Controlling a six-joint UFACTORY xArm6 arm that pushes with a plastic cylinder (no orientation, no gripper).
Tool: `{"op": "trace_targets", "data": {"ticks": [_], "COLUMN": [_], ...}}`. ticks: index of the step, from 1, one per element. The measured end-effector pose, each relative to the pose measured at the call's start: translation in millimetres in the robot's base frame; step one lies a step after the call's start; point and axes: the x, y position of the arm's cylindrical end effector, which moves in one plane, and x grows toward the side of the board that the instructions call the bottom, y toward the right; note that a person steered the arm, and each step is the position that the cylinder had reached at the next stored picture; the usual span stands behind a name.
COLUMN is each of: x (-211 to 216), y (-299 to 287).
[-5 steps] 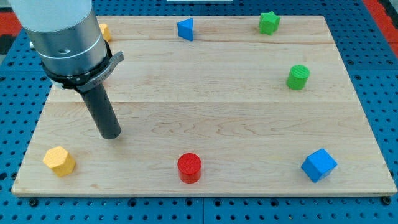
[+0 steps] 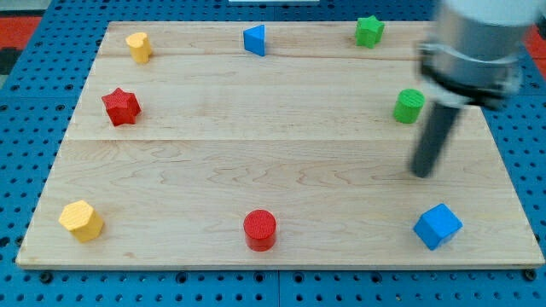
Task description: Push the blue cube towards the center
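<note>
Got my tip (image 2: 421, 174) sitting just up-and-left of the blue cube (image 2: 438, 226), clear of it, not touching. Bit of motion blur on the rod, so probably a small gap rather than a big one. No gripper on this rig, just the plain rod, so nothing to open, close or hold.

Wrong side for the push, basically. Centre of the bench (image 2: 256, 145) is off toward the view's upper left of the cube, so need to get round to its lower-right side first. Best to swing wide around the view's right of the cube instead of cutting close, otherwise risk nudging it further into the corner. Not much bench left between the cube and the bottom-right edge either, so worth going slow there. Then line up on a flat face rather than a corner and push steadily up and left; hitting a corner would likely just spin it.

Path to the middle looks open. Green cylinder (image 2: 409, 106) sits above near the right edge, red cylinder (image 2: 259, 229) along the bottom edge, both off the line.

As for the cube itself: bright blue, chunky, sharp-edged, sitting flat near the bottom-right corner of the bench and turned at an angle to its edges, so it reads a bit like a diamond from here. Lighter top face, darker sides.
</note>
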Motion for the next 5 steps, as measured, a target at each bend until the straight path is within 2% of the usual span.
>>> {"op": "trace_targets", "data": {"ticks": [1, 2, 3, 5], "x": [81, 93, 71, 4], "y": [54, 0, -63, -147]}}
